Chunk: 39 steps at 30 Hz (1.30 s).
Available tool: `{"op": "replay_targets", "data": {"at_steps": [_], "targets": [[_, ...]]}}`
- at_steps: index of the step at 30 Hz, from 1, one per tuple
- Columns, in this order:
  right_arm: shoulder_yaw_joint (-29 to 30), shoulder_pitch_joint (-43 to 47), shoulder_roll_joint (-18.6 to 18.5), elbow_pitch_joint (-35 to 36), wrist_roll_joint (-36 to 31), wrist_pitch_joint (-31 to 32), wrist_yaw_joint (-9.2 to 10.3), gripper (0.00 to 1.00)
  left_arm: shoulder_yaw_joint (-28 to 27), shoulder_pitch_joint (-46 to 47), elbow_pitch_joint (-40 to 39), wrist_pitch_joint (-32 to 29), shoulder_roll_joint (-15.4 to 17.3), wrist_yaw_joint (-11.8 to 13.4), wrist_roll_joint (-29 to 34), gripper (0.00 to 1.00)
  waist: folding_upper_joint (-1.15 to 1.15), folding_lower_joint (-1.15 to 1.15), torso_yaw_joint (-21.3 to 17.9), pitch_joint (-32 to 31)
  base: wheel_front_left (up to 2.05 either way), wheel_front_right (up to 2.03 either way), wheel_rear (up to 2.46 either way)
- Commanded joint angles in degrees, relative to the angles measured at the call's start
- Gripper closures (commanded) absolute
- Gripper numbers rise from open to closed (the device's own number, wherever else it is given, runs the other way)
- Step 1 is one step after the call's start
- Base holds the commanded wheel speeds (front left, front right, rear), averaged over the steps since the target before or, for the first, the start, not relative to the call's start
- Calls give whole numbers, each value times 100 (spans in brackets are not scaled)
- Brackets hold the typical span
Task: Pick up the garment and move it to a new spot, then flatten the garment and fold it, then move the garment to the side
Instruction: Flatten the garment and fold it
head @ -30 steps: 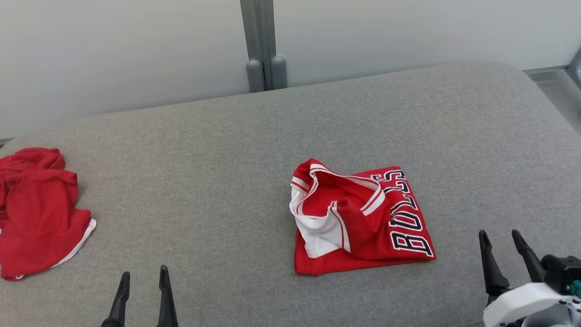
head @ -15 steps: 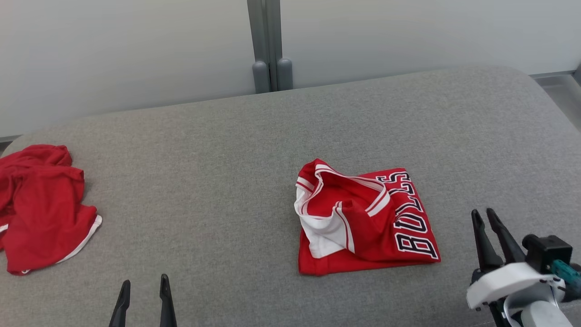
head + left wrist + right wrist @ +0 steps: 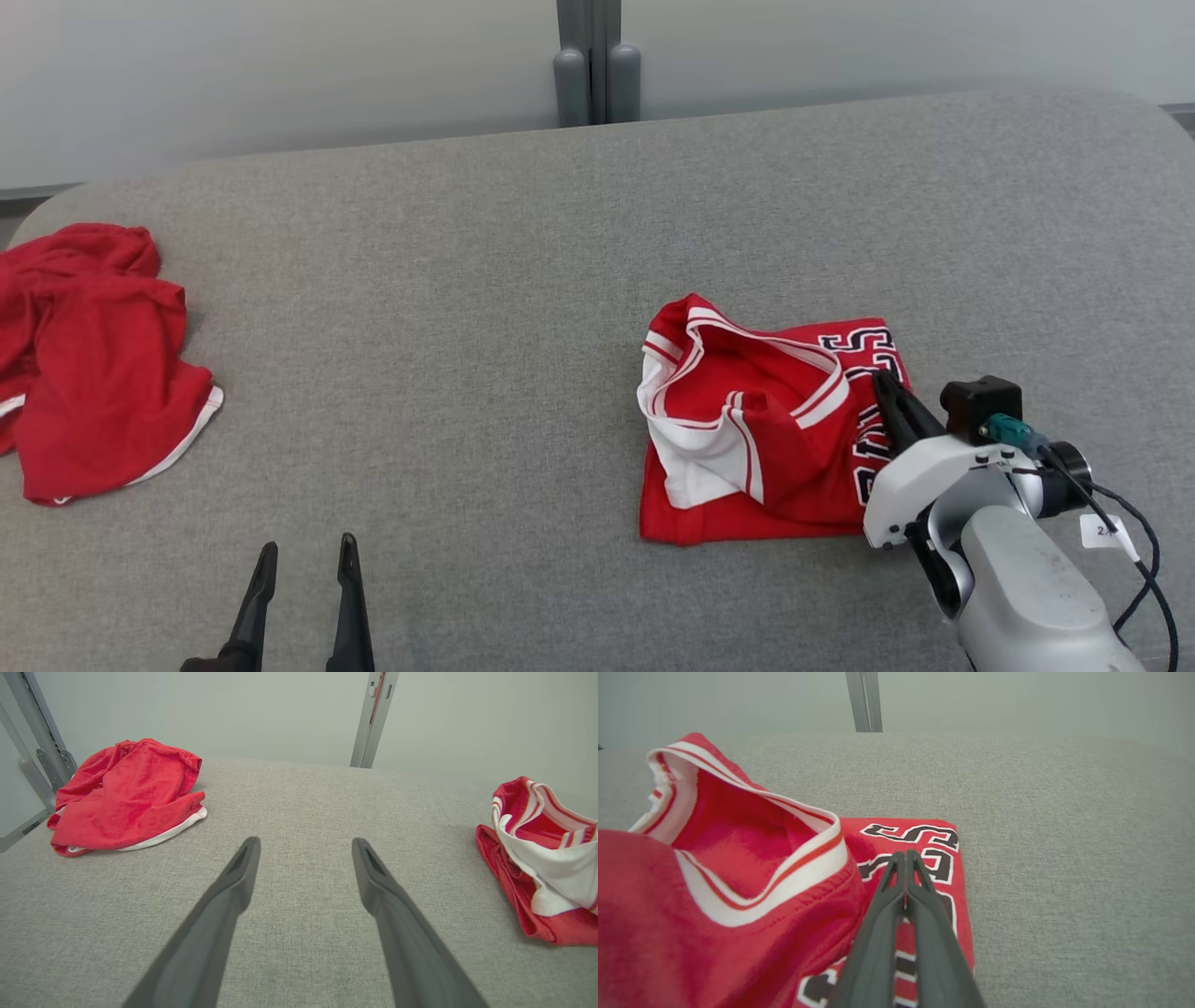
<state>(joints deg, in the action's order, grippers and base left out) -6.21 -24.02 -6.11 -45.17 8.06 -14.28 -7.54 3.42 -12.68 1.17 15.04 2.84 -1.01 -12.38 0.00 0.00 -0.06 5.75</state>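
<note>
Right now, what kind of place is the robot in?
Probably a robot test room: a big grey padded table, plain pale wall panels with a metal post, a red jersey and another red garment.

even soft light, faint shadows, wrist views edge-warped.

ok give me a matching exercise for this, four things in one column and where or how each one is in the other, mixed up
1 left claw
2 right claw
3 lettered jersey
4 crumpled red garment

A shut, tips over black lettering
B bunched at the left edge of the grey cushion
C open above bare cushion
D folded, right of centre

Pairs: 1-C, 2-A, 3-D, 4-B
</note>
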Motion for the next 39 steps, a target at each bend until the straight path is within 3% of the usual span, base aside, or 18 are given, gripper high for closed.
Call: {"op": "replay_targets", "data": {"at_steps": [1,9,23,39], "targets": [[22,-157,3,-164,-71,-39,11,100,-28,124,6,18,11,-18,65,0,0,0,91,124,0,0,0],[-484,-474,167,-688,-88,-91,11,100,-40,234,48,18,11,-36,73,0,0,0,138,221,0,0,0],[-2329,-465,288,-595,431,-92,10,100,65,243,63,18,11,54,-55,0,0,0,148,197,0,0,0],[-3443,-212,316,-476,1028,-88,10,100,209,285,119,18,11,112,-208,0,0,0,288,106,0,0,0]]}}
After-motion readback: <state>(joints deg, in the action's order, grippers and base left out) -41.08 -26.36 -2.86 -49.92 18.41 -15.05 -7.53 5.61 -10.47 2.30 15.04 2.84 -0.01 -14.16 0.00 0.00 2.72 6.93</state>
